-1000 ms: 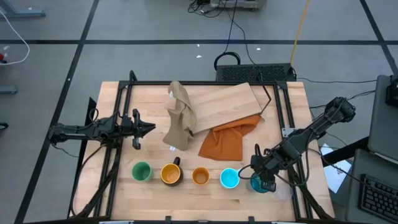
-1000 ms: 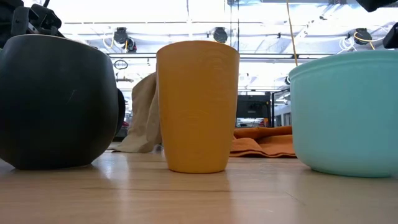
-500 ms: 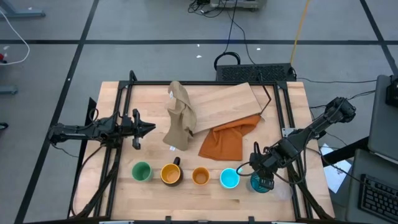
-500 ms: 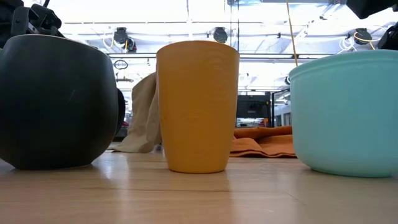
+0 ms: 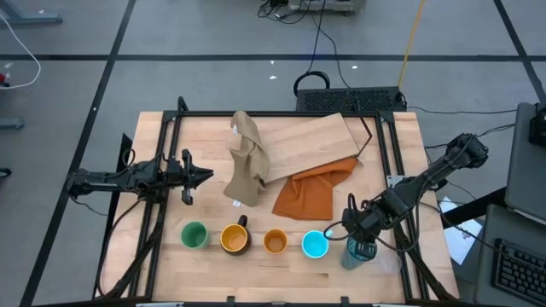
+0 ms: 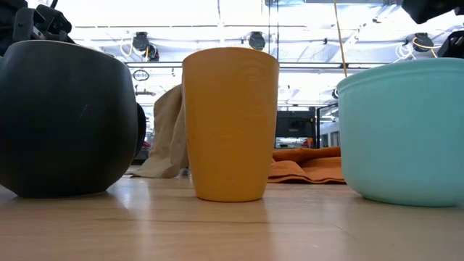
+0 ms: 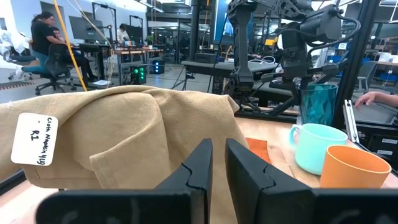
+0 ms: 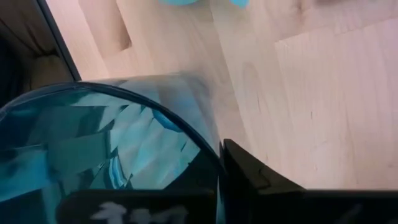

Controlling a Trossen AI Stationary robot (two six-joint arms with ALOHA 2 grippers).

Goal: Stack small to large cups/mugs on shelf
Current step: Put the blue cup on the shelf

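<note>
The desk (image 5: 162,273) is pale, smooth wood with a faint sheen, as is the shelf (image 5: 307,136). The teal tumbler (image 8: 99,149) looks glossy, see-through plastic, while the orange cup (image 6: 230,123) is matt and finely ridged. The tan cloth (image 7: 124,130) and orange cloth (image 5: 311,192) are soft, matt woven fabric.

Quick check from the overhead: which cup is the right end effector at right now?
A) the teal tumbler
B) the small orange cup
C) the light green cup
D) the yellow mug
A: the right end effector sits over the teal tumbler at the right end of the cup row, its rim filling the right wrist view.
</note>
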